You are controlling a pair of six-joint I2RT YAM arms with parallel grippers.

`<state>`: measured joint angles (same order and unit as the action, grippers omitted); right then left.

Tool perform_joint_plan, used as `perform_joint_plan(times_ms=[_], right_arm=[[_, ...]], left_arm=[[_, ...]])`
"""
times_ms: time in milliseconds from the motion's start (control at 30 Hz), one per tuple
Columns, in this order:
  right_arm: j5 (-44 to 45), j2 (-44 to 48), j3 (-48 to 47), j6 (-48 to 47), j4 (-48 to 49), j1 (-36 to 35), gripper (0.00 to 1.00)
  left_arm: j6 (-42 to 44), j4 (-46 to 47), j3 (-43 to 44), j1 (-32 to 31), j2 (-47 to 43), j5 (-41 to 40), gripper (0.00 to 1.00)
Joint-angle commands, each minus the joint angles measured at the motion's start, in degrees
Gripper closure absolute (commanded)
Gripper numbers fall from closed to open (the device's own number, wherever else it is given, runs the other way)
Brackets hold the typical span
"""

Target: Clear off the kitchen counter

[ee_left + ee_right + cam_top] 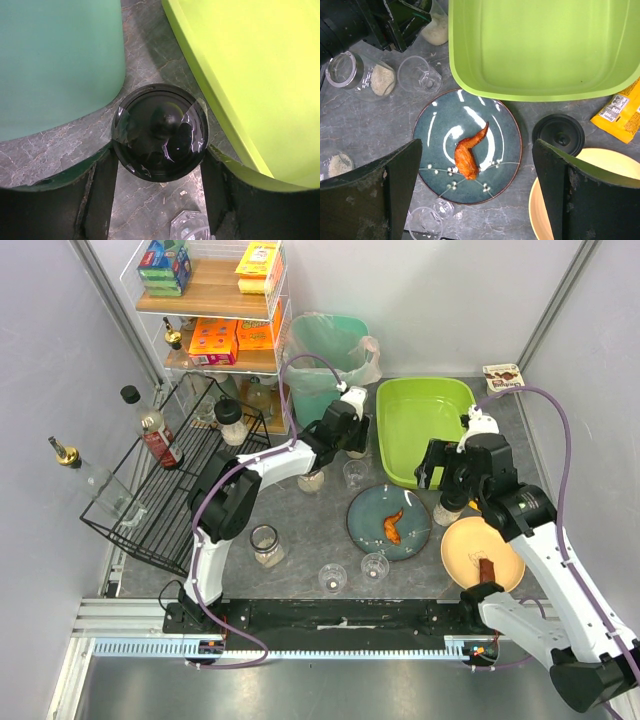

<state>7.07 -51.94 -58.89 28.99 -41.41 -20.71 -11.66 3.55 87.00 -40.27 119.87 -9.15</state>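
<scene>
The dark-grey kitchen counter (pixel 300 525) carries jars, glasses and plates. My left gripper (pixel 350 440) reaches between the teal bin (pixel 55 60) and the lime-green tub (pixel 260 75). Its fingers (pixel 102 190) sit against both sides of a jar's round black lid (pixel 160 131). My right gripper (pixel 475 190) hangs open above a teal plate (pixel 440 125) that holds an orange chicken wing (pixel 470 152). Nothing is between its fingers. In the top view this gripper (pixel 437 472) is just right of the teal plate (pixel 372 530).
A yellow plate (pixel 470 545) with a brown scrap lies at the right, a black-lidded jar (pixel 559 135) beside it. Clear glasses (pixel 332 578) (pixel 374 566) (pixel 354 473) and jars (pixel 266 545) (pixel 312 480) are scattered about. The black wire rack (pixel 170 490) stands left, with bottles by it.
</scene>
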Motion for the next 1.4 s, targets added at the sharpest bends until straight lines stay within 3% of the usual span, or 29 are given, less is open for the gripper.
perform_joint_plan(times_ms=[0, 133, 767, 1167, 1367], right_arm=[[1.9, 1.2, 0.4, 0.9, -0.7, 0.3, 0.02], [1.7, 1.2, 0.5, 1.3, -0.8, 0.3, 0.02], [1.5, -1.1, 0.7, 0.9, 1.9, 0.3, 0.02], [-0.7, -7.5, -1.7, -1.1, 5.9, 0.2, 0.02], [-2.7, -11.9, -3.9, -2.1, 7.7, 0.3, 0.02]], left_arm=[[1.9, 5.8, -0.8, -0.2, -2.1, -1.6, 0.44], [2.4, 6.5, -2.6, -0.3, -4.6, -1.5, 0.50], [4.5, 0.0, -8.4, -0.5, -25.6, -3.0, 0.49], [1.1, -18.1, -8.8, -0.4, -39.3, -7.5, 0.48], [-1.5, -24.7, -13.5, -0.4, -49.1, -10.5, 0.45]])
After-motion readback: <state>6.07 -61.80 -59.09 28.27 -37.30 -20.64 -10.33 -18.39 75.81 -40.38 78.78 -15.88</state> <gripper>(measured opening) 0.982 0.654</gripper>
